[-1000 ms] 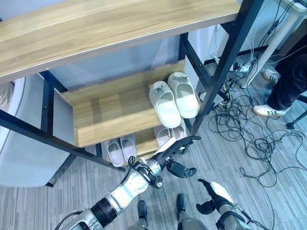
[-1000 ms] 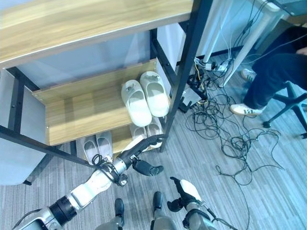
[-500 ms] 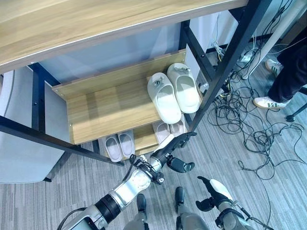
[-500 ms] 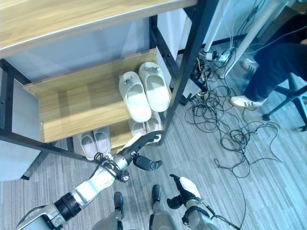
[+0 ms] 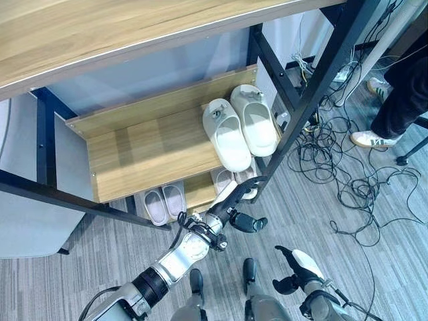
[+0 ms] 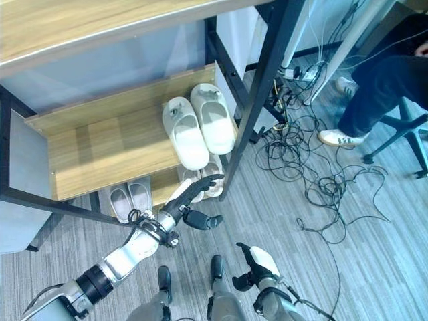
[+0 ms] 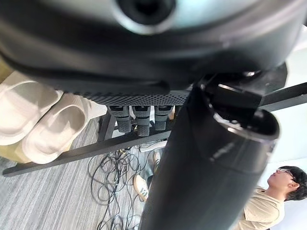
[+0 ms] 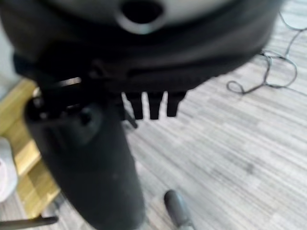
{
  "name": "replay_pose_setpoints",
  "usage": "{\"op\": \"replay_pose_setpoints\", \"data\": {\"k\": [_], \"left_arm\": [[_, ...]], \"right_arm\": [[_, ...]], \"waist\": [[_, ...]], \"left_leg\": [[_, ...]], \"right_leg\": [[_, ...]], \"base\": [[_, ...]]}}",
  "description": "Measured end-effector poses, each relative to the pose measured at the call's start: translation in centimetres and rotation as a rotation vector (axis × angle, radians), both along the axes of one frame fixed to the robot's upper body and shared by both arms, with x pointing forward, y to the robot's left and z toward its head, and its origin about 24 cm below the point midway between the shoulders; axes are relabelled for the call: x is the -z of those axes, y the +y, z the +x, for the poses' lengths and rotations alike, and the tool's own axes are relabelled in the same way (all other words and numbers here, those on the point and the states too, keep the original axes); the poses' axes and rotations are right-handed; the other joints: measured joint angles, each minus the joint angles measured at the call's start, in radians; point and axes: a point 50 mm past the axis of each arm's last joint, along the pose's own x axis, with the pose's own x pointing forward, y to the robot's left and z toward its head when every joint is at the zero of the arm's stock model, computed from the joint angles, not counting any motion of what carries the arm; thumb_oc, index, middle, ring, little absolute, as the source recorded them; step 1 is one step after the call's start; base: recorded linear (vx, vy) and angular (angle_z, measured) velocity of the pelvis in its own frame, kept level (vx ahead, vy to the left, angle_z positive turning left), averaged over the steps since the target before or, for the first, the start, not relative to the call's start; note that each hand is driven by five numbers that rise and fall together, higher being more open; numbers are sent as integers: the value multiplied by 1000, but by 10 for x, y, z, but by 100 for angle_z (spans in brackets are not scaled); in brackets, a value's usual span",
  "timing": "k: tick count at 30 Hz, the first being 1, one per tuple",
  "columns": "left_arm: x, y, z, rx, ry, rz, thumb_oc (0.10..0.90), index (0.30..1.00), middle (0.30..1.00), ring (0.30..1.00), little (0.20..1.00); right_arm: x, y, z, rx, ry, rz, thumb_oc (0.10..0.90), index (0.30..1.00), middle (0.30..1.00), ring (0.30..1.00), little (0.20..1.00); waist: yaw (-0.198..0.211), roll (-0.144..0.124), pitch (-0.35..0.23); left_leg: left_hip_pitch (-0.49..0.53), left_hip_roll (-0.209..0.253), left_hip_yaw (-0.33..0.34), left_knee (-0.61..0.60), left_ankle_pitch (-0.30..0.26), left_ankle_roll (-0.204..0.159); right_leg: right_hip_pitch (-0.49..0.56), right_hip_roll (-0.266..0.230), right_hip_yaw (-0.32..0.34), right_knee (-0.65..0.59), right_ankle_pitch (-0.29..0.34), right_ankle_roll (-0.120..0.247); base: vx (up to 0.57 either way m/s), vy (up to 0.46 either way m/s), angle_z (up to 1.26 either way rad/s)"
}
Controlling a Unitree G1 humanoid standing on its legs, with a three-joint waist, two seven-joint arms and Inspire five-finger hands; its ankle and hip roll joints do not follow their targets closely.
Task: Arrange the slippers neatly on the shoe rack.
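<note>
A pair of white slippers (image 5: 239,131) lies side by side at the right end of the rack's middle wooden shelf (image 5: 147,154). On the bottom shelf a second white pair (image 5: 231,182) sits under them, and a small pale pair (image 5: 158,202) sits further left. My left hand (image 5: 235,200) is open, fingers stretched toward the bottom-shelf pair by the rack's front post, holding nothing. The same slippers (image 7: 43,122) show past its fingers in the left wrist view. My right hand (image 5: 299,269) hangs low over the floor, fingers straight, empty.
The rack's black slanted post (image 5: 314,87) stands just right of the slippers. A tangle of black cables (image 5: 354,187) covers the grey floor to the right. A person's legs and white shoe (image 5: 374,139) are at the far right, near a chair base.
My left hand has reached further forward toward the bottom-shelf slippers. The camera has shifted, so the rack sits slightly higher and further left in view. The right hand has stayed put.
</note>
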Motion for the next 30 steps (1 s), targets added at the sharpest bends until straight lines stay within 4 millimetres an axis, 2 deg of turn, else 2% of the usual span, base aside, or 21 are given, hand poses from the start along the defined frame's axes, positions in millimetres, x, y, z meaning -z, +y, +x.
{"op": "replay_pose_setpoints", "data": {"k": [11,16,30], "left_arm": [[-9,9,10,-76,-30,-30,800,900,900,900,900],[-11,14,13,-99,-44,-29,800,900,900,900,900],[-19,11,17,-101,-73,-36,800,900,900,900,900]], "right_arm": [[0,-1,0,3,-1,0,800,900,900,900,900],[-1,-2,1,11,-6,-1,800,900,900,900,900],[-1,-2,1,11,-7,-1,800,900,900,900,900]], "waist": [[-2,-8,5],[-19,-10,6],[-24,-10,6]], "left_leg": [[-3,0,2,0,-2,-1],[-7,0,2,0,-4,0],[-17,0,3,0,-4,0]], "right_leg": [[-5,0,2,0,0,0],[-8,-1,3,0,0,0],[-21,-1,6,0,6,-7]], "base": [[0,0,0],[0,0,0],[0,0,0]]}}
